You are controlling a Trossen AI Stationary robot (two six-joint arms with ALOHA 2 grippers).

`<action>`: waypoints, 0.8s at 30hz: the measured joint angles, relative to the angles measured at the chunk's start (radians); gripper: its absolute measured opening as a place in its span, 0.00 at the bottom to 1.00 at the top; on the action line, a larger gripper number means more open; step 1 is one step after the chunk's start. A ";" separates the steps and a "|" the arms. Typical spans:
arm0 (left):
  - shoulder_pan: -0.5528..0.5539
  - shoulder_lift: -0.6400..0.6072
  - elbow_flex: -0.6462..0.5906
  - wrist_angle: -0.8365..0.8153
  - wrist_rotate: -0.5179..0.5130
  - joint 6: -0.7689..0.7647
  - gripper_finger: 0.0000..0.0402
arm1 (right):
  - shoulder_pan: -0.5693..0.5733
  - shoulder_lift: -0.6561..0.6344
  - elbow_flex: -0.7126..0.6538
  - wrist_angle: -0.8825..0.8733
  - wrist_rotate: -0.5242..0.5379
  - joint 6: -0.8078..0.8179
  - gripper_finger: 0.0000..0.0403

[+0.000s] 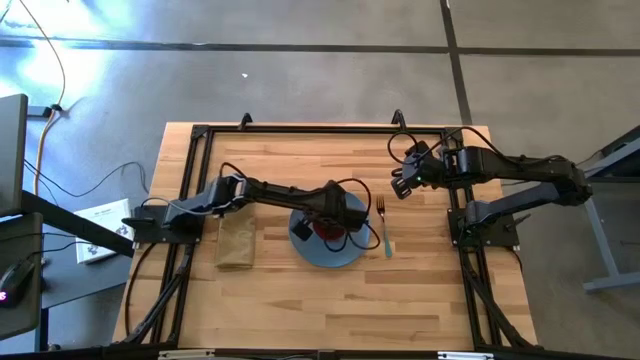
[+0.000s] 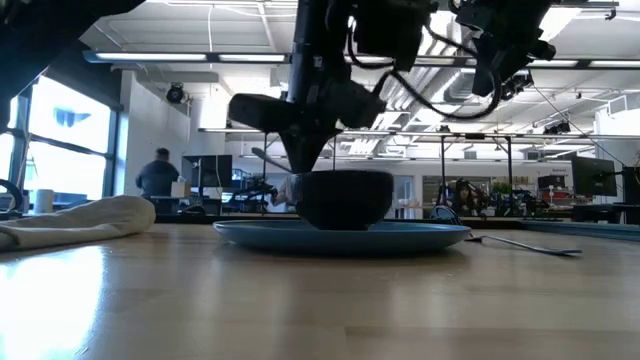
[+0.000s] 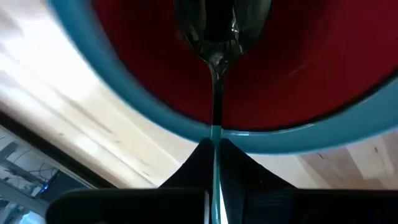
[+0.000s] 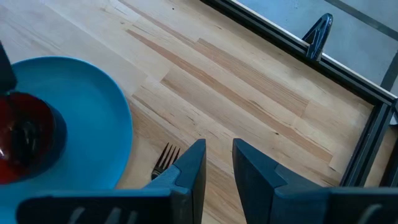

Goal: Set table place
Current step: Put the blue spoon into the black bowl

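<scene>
The left gripper point(image 1: 322, 222) is clamped tight on the teal handle of the spoon point(image 3: 216, 74), whose long axis runs straight out from the fingers so the metal head dips into the red bowl point(image 1: 330, 228) on the blue-grey plate point(image 1: 330, 250), which sits at mid-table point(image 1: 300, 300). The right gripper point(image 4: 217, 165), jaws partly apart and empty, hovers well off by the far-right rail, so the left arm is nearer. I count one plate, one bowl, one spoon, one fork point(image 1: 384, 225) just right of the plate, and what looks like one tan folded cloth point(image 1: 237, 243) left of it
</scene>
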 joint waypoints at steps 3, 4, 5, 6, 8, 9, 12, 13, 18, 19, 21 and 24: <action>-0.004 0.005 -0.001 -0.005 0.004 0.011 0.00 | 0.000 0.000 0.000 0.000 0.000 0.000 0.17; -0.005 0.006 0.001 0.004 0.002 0.013 0.00 | 0.000 0.000 0.000 0.000 0.000 0.000 0.17; -0.009 0.010 0.001 0.004 0.001 0.013 0.00 | 0.000 0.000 0.000 0.000 0.000 0.000 0.17; -0.009 0.014 -0.001 -0.001 0.000 0.014 0.00 | 0.000 0.000 0.000 0.000 0.000 0.000 0.17; -0.009 0.015 -0.002 0.004 0.000 0.014 0.00 | 0.000 0.000 0.000 0.000 0.006 0.000 0.17; -0.010 0.013 -0.001 0.010 0.000 0.014 0.00 | 0.000 0.000 0.000 0.000 0.009 0.000 0.17; -0.009 0.013 -0.001 0.012 0.000 0.014 0.00 | 0.000 0.000 0.000 -0.001 0.011 0.000 0.17; -0.009 0.013 -0.001 0.012 0.000 0.014 0.00 | 0.000 0.000 0.000 -0.001 0.011 0.000 0.17; -0.009 0.013 -0.001 0.012 0.000 0.014 0.04 | 0.000 0.000 0.000 0.000 0.011 0.000 0.17; -0.009 0.013 -0.001 0.012 -0.001 0.014 0.05 | 0.000 0.000 0.000 0.000 0.011 0.000 0.17; -0.009 0.013 -0.001 0.012 -0.001 0.014 0.09 | 0.000 0.000 0.000 0.000 0.012 0.007 0.17; -0.009 0.013 -0.001 0.012 -0.010 0.013 0.13 | 0.000 0.000 0.000 0.000 0.012 0.009 0.17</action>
